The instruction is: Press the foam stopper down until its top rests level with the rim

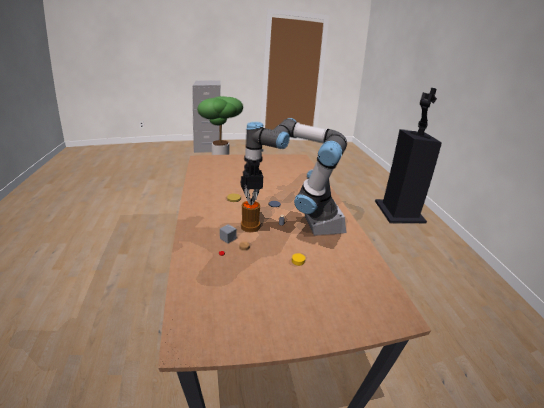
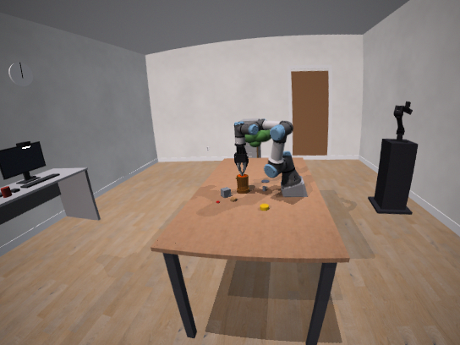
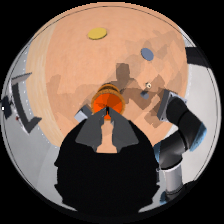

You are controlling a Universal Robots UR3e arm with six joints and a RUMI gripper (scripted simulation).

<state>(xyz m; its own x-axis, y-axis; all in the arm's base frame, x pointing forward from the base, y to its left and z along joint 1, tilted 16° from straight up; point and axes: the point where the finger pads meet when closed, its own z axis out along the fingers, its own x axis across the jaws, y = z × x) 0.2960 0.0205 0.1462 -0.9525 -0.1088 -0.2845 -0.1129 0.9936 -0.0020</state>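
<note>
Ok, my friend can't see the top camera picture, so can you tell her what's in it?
A robot arm's shut gripper points straight down onto the orange foam stopper in a brown jar standing upright on a wooden table. Near the jar lie a grey cube, a tiny red dot and a yellow disc.

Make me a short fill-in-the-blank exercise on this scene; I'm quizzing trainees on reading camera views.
1. The gripper presses on the foam stopper with its fingers ____.
2. The stopper's colour is ____.
3. The brown jar stands ____.
4. The cube beside the jar is ____.

Missing words: shut; orange; upright; grey
</note>
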